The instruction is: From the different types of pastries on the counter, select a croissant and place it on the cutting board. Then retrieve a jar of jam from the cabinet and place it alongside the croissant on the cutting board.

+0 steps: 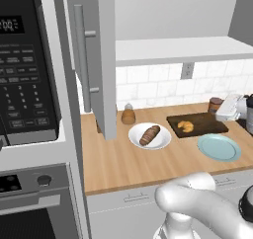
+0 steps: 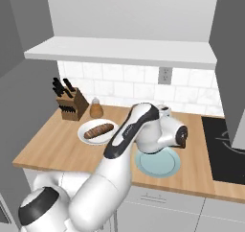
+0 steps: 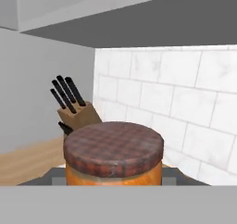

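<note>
- Jar of jam (image 3: 113, 158): orange-brown cylinder under a darker, plaid-patterned lid, right up against the hand camera; seen from the left base as a small brown shape (image 1: 215, 104) at the far right end of the cutting board (image 1: 207, 124), beside the white hand.
- Probably rigid and glassy: smooth, slippery walls, breakable if dropped, moderately heavy for its size. Best taken around the body below the lid, squarely across the middle, so it cannot twist out.
- Gripper (image 1: 231, 107): fingertips hidden behind the jar in the hand view; cannot tell whether clenched on the jar or let go. So close that a hold seems likely, though not confirmed.
- Whether touching the board or hanging just above it: also unclear.
- Croissant (image 1: 186, 126): small, golden, already lying on the dark board, near its middle and left of the jar.
- Task judged near its end: only setting down and releasing left, if not done.
- Brown scored roll (image 1: 149, 135) on the round white plate (image 1: 136, 137), left of the board.
- Teal plate (image 1: 219, 148) in front of the board, toward the counter (image 1: 123, 164) edge.
- Tan shaker (image 1: 128, 114) and knife block (image 2: 72, 104) back by the tiled wall.
- Cabinet door (image 1: 99, 60) standing open, bar handle facing out; microwave (image 1: 27, 65) further left.
</note>
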